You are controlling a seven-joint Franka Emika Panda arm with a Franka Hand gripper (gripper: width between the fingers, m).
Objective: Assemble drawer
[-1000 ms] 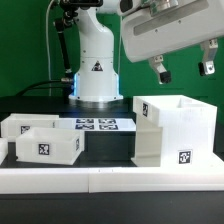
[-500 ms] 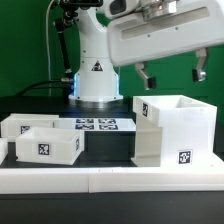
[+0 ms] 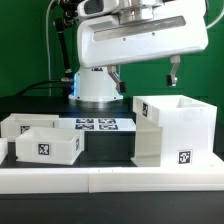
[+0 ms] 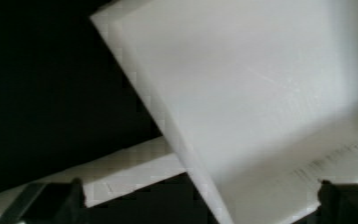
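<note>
The white boxy drawer shell (image 3: 176,130) stands open-topped at the exterior view's right, with tags on its front. Two small shallow trays stand at the left: one in front (image 3: 47,145) and one behind it (image 3: 28,125), each with a tag. My gripper (image 3: 143,76) hangs open and empty in the air above and behind the shell, its two fingers spread wide. In the wrist view the shell's white surface (image 4: 229,100) fills most of the frame between the two dark fingertips (image 4: 60,198).
The marker board (image 3: 98,125) lies flat behind the trays. A long low white border rail (image 3: 110,178) runs along the front. The arm's white base (image 3: 97,75) stands at the back on the black table.
The gripper and wrist have moved toward the exterior view's left and slightly down, from the upper right to over the middle. The drawer parts have not moved.
</note>
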